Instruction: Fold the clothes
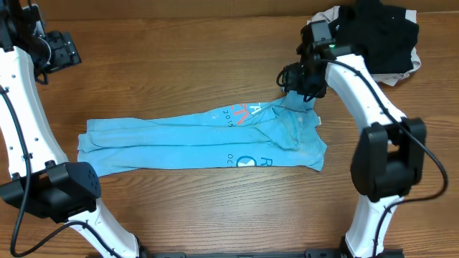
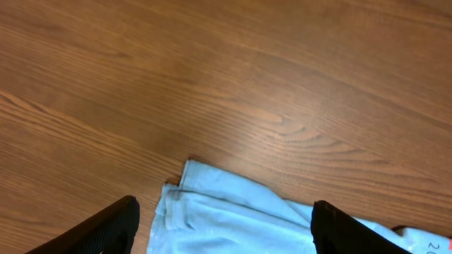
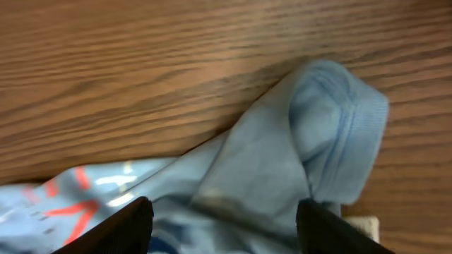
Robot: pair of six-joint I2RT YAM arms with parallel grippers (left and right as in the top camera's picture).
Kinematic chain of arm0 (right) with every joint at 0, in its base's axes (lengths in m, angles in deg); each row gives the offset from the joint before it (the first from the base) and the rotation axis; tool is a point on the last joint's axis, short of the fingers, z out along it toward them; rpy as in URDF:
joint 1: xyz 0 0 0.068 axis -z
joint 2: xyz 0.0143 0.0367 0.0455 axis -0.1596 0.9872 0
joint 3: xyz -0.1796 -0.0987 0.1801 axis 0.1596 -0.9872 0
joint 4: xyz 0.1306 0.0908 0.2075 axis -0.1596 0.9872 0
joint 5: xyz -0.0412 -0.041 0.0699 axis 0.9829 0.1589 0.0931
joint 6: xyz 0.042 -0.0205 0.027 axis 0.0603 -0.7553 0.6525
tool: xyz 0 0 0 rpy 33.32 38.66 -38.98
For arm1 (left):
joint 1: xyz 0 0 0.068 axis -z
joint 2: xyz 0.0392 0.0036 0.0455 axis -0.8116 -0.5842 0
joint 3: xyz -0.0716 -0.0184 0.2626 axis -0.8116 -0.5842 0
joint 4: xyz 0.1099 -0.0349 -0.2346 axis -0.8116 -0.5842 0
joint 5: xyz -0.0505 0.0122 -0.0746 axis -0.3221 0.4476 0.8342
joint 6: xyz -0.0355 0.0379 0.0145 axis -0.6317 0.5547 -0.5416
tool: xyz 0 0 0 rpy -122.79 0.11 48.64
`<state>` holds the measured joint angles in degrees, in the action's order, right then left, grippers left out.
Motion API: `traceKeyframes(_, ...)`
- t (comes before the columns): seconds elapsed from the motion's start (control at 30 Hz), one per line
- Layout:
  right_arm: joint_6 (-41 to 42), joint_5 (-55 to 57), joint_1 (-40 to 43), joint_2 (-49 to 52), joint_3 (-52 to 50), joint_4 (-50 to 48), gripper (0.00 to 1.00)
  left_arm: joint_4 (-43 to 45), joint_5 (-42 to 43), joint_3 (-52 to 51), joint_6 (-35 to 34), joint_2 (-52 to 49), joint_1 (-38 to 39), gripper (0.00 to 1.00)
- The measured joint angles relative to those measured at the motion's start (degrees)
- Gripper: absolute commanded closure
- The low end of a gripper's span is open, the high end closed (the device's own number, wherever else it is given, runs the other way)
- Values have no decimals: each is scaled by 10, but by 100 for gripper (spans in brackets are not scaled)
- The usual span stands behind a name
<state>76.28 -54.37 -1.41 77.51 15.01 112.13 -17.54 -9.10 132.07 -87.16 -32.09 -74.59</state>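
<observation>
The clothes are a sky-blue T-shirt (image 1: pixel 193 140), folded into a long strip across the middle of the table with red and white print near its right end. My right gripper (image 1: pixel 300 80) hovers over the strip's bunched upper right corner. In the right wrist view its jaws (image 3: pixel 224 206) stand open, with a raised hump of blue fabric (image 3: pixel 325 127) just beyond them and nothing pinched. My left gripper (image 1: pixel 61 49) is at the far left back, well away from the shirt. It (image 2: pixel 224 206) is open and empty, and the shirt's left corner (image 2: pixel 212 212) lies on the wood far below.
A black garment (image 1: pixel 380 32) lies heaped at the back right on a pale one (image 1: pixel 414 66), just behind the right arm. A small cream patch (image 3: pixel 359 227) shows by the right finger. Bare wood (image 2: pixel 233 85) surrounds the shirt.
</observation>
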Motion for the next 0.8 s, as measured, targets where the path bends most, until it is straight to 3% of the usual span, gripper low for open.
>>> traceKeyframes(0.3, -3, 4, 33, 31, 0, -33, 40, -2, 0, -2, 0, -1, 0, 20)
traceKeyframes(0.7, -35, -13, 37, 34, -14, -58, 41, -1, 0, -2, 0, -1, 0, 19)
traceKeyframes(0.8, -45, -17, 37, 38, -15, -63, 50, 0, -1, -3, 0, -1, 0, 19)
